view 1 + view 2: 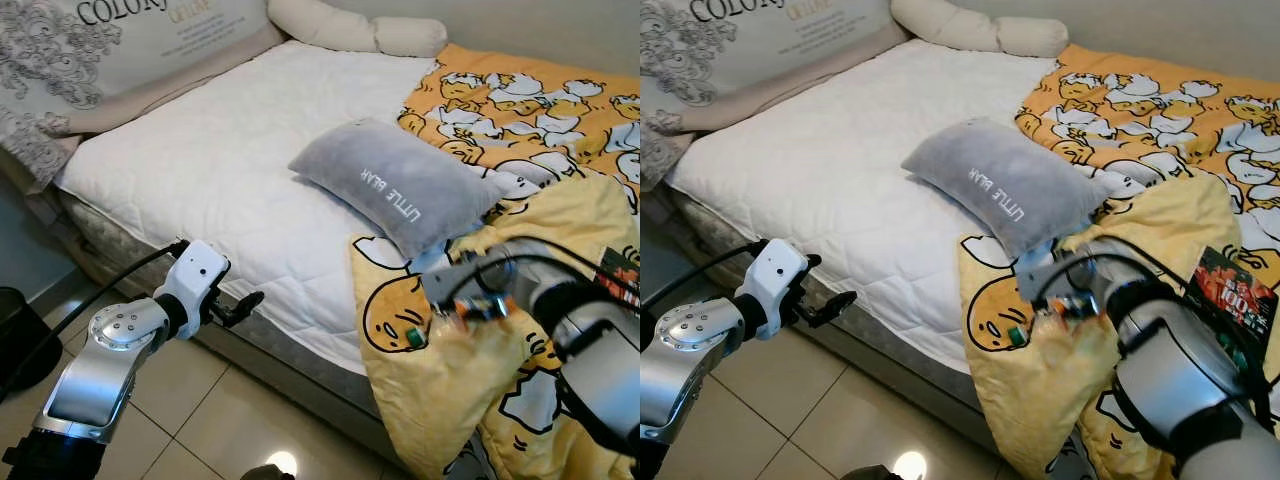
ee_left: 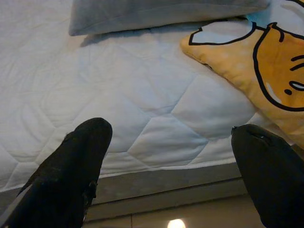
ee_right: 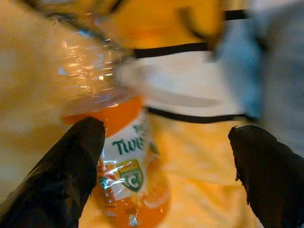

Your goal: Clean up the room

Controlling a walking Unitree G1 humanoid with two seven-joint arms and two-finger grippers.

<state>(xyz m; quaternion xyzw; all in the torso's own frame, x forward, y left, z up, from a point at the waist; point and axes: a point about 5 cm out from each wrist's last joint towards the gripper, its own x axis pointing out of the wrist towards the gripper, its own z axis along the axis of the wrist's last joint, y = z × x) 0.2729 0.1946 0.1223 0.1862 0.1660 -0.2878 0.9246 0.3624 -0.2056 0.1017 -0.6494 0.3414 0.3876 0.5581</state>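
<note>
My left arm (image 1: 100, 365) is silver with a screw-studded round joint, a white wrist block and a black cable. My right arm (image 1: 1165, 365) is silver with black bands. Both end in black fingers (image 2: 71, 175).

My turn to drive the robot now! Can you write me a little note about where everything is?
Right gripper: open, above an empty orange-labelled plastic bottle lying on the yellow duck blanket; not gripped yet.
Left gripper: open, idle by the edge of the white mattress.
Grey pillow lies on the bed.
Done: gripper brought above the bottle.
Left: close on it, lift it, throw it away.
</note>
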